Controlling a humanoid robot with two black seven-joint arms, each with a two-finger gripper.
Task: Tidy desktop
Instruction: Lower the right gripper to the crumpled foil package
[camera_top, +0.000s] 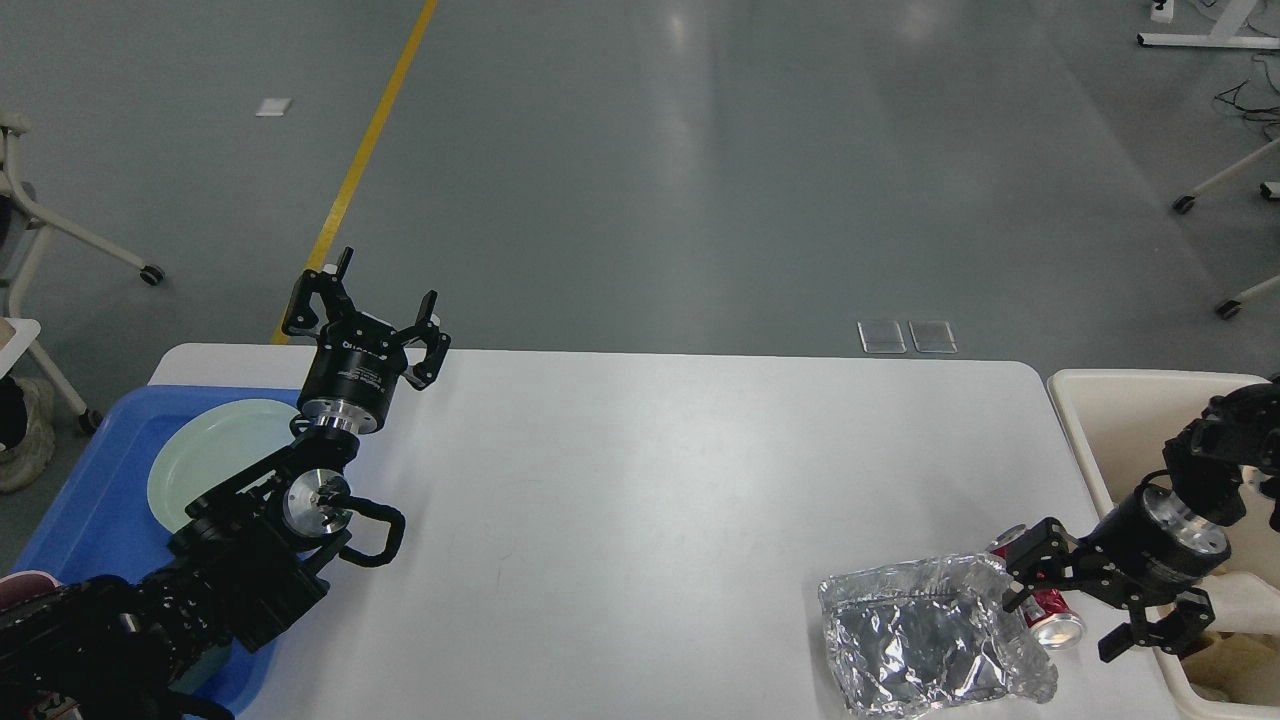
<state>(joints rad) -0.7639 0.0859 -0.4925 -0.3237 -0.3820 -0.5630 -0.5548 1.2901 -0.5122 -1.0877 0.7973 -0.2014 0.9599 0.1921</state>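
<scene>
The white desktop (650, 480) fills the middle of the head view. A red drink can (1047, 604) lies on its side near the front right, next to a crumpled silver foil wrapper (915, 640). My right gripper (1058, 622) is open, with its fingers still above the can. My left gripper (388, 285) is open and empty, raised and pointing level toward the back over the desktop's back left corner, above the edge of the blue tray.
A blue tray (90, 500) at the left holds a pale green plate (215, 450), partly hidden by my left arm. A cream bin (1120, 410) stands off the desktop's right edge, under my right arm. Chair legs and grey floor lie beyond.
</scene>
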